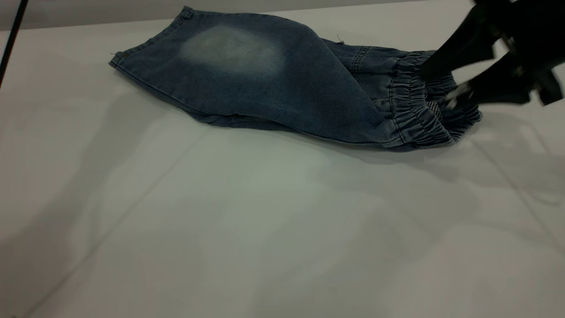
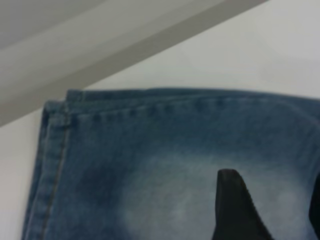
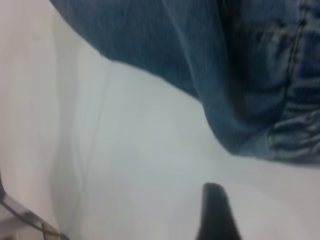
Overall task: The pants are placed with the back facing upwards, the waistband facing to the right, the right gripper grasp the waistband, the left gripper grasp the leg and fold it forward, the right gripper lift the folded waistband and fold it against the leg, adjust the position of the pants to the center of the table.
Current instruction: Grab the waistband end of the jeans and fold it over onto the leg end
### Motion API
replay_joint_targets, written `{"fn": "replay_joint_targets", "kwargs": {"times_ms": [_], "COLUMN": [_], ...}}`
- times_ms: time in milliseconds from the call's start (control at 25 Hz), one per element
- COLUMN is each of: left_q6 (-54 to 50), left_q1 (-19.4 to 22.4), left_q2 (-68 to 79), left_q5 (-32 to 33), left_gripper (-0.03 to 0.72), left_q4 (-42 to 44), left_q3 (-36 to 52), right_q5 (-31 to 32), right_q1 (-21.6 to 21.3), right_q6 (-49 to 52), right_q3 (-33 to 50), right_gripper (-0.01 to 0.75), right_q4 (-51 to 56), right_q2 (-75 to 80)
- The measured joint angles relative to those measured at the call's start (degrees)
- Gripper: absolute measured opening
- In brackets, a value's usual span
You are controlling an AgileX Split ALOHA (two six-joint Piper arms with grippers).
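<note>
Folded denim pants (image 1: 282,88) lie along the far edge of the white bench (image 1: 247,229), hems toward the far left corner and the gathered waistband (image 1: 415,110) toward the right edge. The upper layer shows 1 pale bleached patch (image 1: 234,53); the printed leg is not visible (it may lie underneath, though the views do not show it). The right hand (image 1: 446,86) reaches in from the far right corner, its 2 black fingers (image 1: 459,46) spread apart over the waistband's right end, both tips hovering above the ruched band and its opening; they do not pinch the cloth, but stand released and apart. In the right wrist view, 1 dark fingertip (image 3: 216,212) hangs over bare bench near the pants' (image 3: 210,65) folded edge. In the left wrist view, the left hand (image 2: 272,210) hovers above the pale patch near the hem (image 2: 55,165), 1 finger (image 2: 235,207) plainly seen and a second at the frame's edge, set apart and grasping nothing. A thin dark cable (image 1: 11,39) crosses the far left corner.
</note>
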Motion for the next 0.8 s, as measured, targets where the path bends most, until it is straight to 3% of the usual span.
{"fn": "replay_joint_targets", "kwargs": {"times_ms": [320, 600, 800], "left_q6": [0.2, 0.2, 0.2], "left_q1": [0.0, 0.0, 0.0], "left_q2": [-1.1, -1.1, -1.1], "left_q5": [0.5, 0.5, 0.5], "left_gripper": [0.344, 0.344, 0.344], "left_q4": [-1.0, -1.0, -1.0], "left_q3": [0.0, 0.0, 0.0], "right_q5": [-1.0, -2.3, 2.2], "right_q1": [2.4, 2.4, 2.4], "right_q6": [5.5, 6.0, 0.4], "right_q3": [0.1, 0.1, 0.1], "right_gripper": [0.581, 0.589, 0.589], "right_q4": [2.1, 10.1, 18.8], "right_q2": [4.2, 9.0, 12.8]}}
